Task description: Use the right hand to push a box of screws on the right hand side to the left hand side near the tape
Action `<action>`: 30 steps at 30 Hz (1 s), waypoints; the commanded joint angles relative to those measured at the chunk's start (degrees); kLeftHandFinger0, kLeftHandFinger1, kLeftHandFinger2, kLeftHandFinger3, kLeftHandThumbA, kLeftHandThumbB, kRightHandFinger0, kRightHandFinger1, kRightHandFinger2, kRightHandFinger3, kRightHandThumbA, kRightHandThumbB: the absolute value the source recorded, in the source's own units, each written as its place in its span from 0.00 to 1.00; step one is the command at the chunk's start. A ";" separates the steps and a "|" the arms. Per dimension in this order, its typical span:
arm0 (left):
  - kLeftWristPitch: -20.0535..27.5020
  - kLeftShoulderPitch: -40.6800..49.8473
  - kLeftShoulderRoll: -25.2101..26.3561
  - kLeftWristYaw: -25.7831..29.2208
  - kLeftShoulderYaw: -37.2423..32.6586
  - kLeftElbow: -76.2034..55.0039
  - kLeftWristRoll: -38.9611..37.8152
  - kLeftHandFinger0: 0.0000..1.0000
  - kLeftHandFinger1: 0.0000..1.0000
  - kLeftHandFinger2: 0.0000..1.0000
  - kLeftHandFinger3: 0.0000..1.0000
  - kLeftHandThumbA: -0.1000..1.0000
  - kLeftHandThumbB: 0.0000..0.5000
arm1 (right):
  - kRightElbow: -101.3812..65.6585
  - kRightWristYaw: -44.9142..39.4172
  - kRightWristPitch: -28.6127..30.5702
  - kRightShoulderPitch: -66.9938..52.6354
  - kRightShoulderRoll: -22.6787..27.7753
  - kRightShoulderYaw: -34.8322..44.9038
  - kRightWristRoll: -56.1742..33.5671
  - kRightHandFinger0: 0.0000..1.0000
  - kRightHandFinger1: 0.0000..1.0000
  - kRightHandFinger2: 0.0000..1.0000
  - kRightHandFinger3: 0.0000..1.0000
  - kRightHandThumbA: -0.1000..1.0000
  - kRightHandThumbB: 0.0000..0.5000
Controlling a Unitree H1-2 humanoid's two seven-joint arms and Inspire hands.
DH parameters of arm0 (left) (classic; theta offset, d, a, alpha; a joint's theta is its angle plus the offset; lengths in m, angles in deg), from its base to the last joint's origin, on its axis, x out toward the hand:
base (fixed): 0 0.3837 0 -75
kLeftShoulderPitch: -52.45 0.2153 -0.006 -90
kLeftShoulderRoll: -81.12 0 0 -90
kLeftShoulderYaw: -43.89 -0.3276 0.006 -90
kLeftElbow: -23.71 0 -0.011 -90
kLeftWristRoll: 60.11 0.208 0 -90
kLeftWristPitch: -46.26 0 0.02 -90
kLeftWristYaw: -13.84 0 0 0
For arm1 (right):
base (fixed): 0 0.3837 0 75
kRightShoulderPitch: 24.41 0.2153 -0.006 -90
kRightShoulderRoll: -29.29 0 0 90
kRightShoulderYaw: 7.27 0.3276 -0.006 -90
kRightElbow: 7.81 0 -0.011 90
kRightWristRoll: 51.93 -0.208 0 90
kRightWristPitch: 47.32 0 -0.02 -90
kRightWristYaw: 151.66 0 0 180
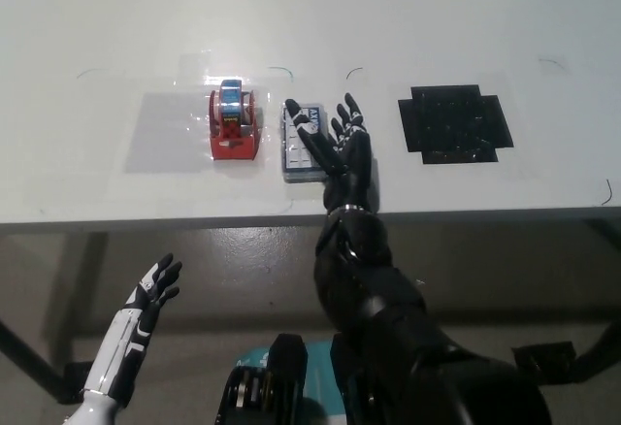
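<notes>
The box of screws [296,148], a flat clear case with a blue label, lies on the white table just right of the red tape dispenser [233,124]. My black right hand [340,148] is open, its fingers spread against the box's right side and partly over it. A small gap separates the box from the tape dispenser. My white left hand [153,289] hangs open below the table edge at the lower left.
A black cross-shaped mat [454,122] lies on the table to the right, where nothing stands on it. The table's front edge [194,219] runs across the middle of the picture, with floor and table legs below.
</notes>
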 commanded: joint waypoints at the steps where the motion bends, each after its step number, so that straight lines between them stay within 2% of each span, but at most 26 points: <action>1: 2.36 -0.95 0.46 -0.23 0.02 -1.51 -0.76 1.00 1.00 1.00 1.00 1.00 0.31 | 0.84 4.03 0.56 3.52 -1.99 0.21 -0.71 1.00 1.00 1.00 1.00 1.00 0.44; 7: 2.57 -1.39 0.34 -0.17 -0.09 -1.28 -0.58 1.00 1.00 1.00 1.00 1.00 0.35 | 1.64 4.29 0.56 4.51 -2.98 0.65 -1.52 1.00 1.00 1.00 1.00 1.00 0.47; 10: 2.74 -1.18 0.42 -0.49 -0.09 -1.24 -1.29 1.00 1.00 1.00 1.00 1.00 0.31 | 2.63 4.78 0.56 4.94 -3.45 0.31 -1.39 1.00 1.00 1.00 1.00 1.00 0.44; 14: 2.64 -1.39 0.13 -0.20 -0.12 -1.12 -0.94 1.00 1.00 1.00 1.00 1.00 0.34 | 3.47 5.86 0.56 5.60 -3.96 -0.09 -1.17 1.00 1.00 1.00 1.00 1.00 0.42; 21: 2.30 -1.76 0.35 -0.47 -0.21 -1.23 -1.03 1.00 1.00 1.00 1.00 1.00 0.33 | 3.86 6.72 0.56 6.13 -4.60 -0.02 -1.60 1.00 1.00 1.00 1.00 1.00 0.38; 28: 2.48 -1.79 0.23 -0.11 -0.22 -1.17 -0.33 1.00 1.00 1.00 1.00 1.00 0.34 | 5.43 6.20 -0.23 7.11 -4.62 -0.80 -3.92 1.00 1.00 1.00 1.00 1.00 0.43; 30: 2.36 -1.91 0.26 -0.31 -0.19 -1.24 -0.84 1.00 1.00 1.00 1.00 1.00 0.32 | 5.84 6.70 -0.71 7.65 -4.62 -1.72 -4.10 1.00 1.00 1.00 1.00 1.00 0.41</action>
